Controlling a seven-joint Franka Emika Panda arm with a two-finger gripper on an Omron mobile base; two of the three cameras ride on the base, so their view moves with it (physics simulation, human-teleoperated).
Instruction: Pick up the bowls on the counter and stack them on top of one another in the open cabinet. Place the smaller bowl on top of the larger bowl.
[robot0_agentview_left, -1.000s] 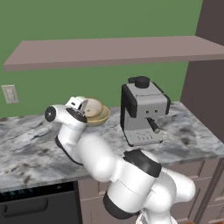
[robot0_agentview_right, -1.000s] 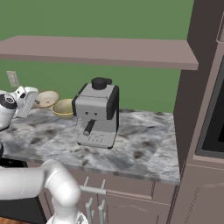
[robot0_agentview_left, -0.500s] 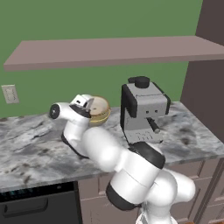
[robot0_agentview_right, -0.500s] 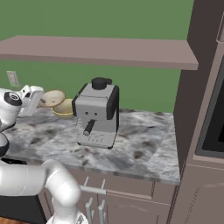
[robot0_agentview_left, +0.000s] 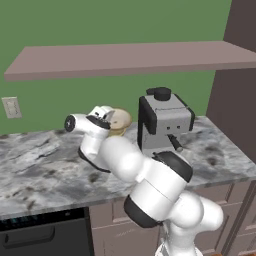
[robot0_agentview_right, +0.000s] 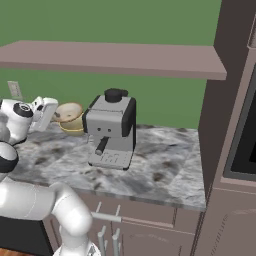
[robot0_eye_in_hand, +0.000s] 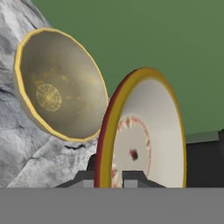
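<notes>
Pincer (robot0_eye_in_hand: 112, 177) is clamped on the rim of the smaller bowl (robot0_eye_in_hand: 146, 135), w/ one dark fingertip (robot0_eye_in_hand: 86, 176) on each side of the rim at bottom centre of the hand view. That bowl sits edge-on there: cream inside w/ a reddish ring pattern, gold lip, dark red outer wall. In the left base view the smaller bowl (robot0_agentview_left: 120, 119) shows mid-frame just right of the hand, lifted off the worktop (robot0_agentview_left: 40, 165). In the right base view it (robot0_agentview_right: 67, 112) is at left-centre, beside the hand.

Larger bowl (robot0_eye_in_hand: 57, 85) fills the upper left of the hand view, yellow-tan w/ olive-gold rim, resting on marbled stone, close beside the held bowl; can't tell if they touch. In the right base view the larger bowl (robot0_agentview_right: 74, 129) sits on the worktop (robot0_agentview_right: 165, 165) just below the smaller one, left of the espresso machine (robot0_agentview_right: 111, 129). In the left base view the espresso machine (robot0_agentview_left: 162, 122) is right of centre.

Open cabinet shelf (robot0_agentview_left: 130, 56) runs across the upper part of the left base view; same board (robot0_agentview_right: 115, 57) crosses the top of the right base view. Wall outlet (robot0_agentview_left: 10, 106) at far left.
</notes>
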